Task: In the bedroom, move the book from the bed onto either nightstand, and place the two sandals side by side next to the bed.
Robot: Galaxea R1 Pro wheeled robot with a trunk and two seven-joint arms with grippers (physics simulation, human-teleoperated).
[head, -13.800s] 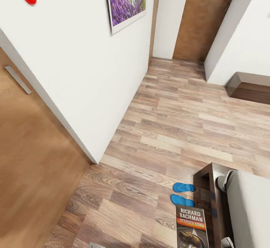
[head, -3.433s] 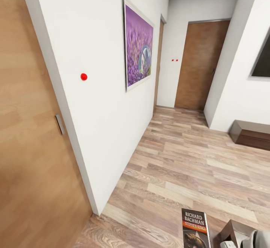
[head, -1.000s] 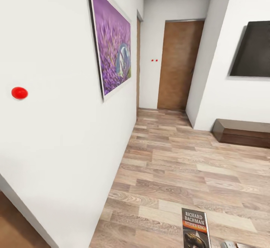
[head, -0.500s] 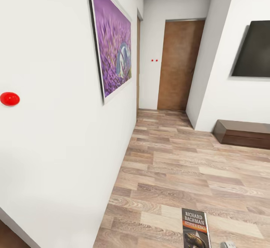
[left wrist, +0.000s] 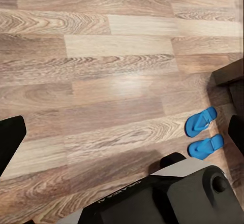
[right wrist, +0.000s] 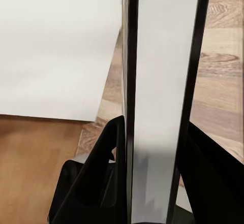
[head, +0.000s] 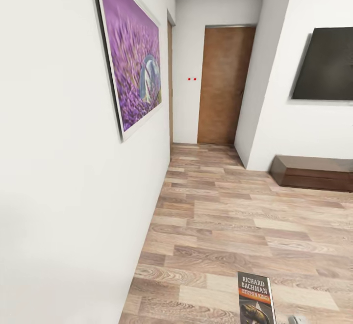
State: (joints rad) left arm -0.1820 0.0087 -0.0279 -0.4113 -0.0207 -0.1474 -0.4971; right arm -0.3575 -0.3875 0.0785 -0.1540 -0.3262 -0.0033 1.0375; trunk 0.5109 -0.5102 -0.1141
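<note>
My right gripper [right wrist: 157, 150] is shut on the book [right wrist: 160, 82], which stands upright and edge-on between the black fingers [right wrist: 104, 150]. In the head view the book's [head: 255, 298] black cover with white lettering and an orange band shows at the lower edge. The two blue sandals [left wrist: 201, 121] [left wrist: 206, 146] lie side by side on the plank floor, close to a dark wooden corner of the bed [left wrist: 230, 72]. My left gripper [left wrist: 122, 135] hangs open above the floor, holding nothing. A low dark-brown cabinet [head: 314, 173] stands far right; I cannot tell whether it is the nightstand.
A white wall [head: 73, 177] with the lavender picture [head: 130, 64] runs close along my left. A brown door [head: 223, 84] closes the far end. A black screen [head: 326, 64] hangs on the right wall. My dark base [left wrist: 168, 198] shows near the sandals.
The whole head view has swung along the wall, so the camera has moved; the red dot on the wall has left the picture. The book stays at the same spot in the view.
</note>
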